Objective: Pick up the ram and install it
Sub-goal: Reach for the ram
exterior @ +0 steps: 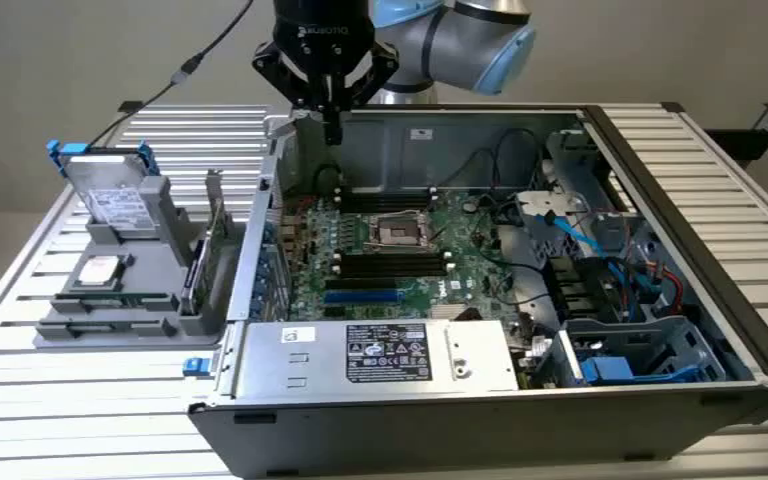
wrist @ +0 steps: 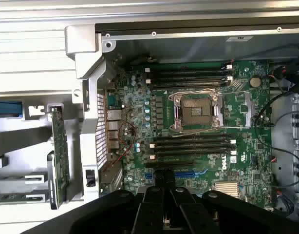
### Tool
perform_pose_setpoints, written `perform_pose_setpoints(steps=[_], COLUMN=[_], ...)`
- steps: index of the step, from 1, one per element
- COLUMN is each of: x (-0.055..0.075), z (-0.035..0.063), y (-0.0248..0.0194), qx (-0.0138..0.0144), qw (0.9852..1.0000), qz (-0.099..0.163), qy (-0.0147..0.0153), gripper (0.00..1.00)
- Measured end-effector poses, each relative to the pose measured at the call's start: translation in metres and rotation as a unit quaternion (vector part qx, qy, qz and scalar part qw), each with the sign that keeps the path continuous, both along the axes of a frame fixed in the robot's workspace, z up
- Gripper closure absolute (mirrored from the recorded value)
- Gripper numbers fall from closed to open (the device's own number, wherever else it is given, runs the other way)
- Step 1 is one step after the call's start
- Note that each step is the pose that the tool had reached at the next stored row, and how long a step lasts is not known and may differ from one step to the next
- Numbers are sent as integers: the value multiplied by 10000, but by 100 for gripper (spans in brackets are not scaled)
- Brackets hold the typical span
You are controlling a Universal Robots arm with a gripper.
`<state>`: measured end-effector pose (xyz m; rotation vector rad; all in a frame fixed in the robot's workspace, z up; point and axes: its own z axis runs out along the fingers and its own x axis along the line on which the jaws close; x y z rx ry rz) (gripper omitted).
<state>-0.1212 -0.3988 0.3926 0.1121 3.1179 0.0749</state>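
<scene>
Exterior view first: claw (exterior: 332,128) clenched on nothing, ram (exterior: 203,262) uncollected.
Your claw hangs over the rear of the open computer case (exterior: 491,430), clear of the ram, which stands on edge in the grey holder (exterior: 157,220) on the bench (exterior: 37,400) beside the case, likely so its top edge can be pinched. Wrist view: the claw (wrist: 164,176) is shut and empty above the motherboard (wrist: 140,122); the ram (wrist: 59,156) stands outside the case wall; the memory slots (wrist: 188,78) appear unfilled, ready to receive it.

The arm (exterior: 458,35) is running off the exterior view's upper edge. The claw (wrist: 164,176) is hiding part of the motherboard (wrist: 198,112), and the ram (wrist: 59,156) is showing, apparently, just its edge.
</scene>
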Motion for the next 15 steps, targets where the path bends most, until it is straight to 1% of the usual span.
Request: perform_pose_setpoints(steps=[13, 15], x=[-2, -35], z=[0, 1], y=[0, 2], qx=[0, 0], qw=[10000, 10000], qz=[-1, -1], qy=[0, 2], gripper=[90, 90])
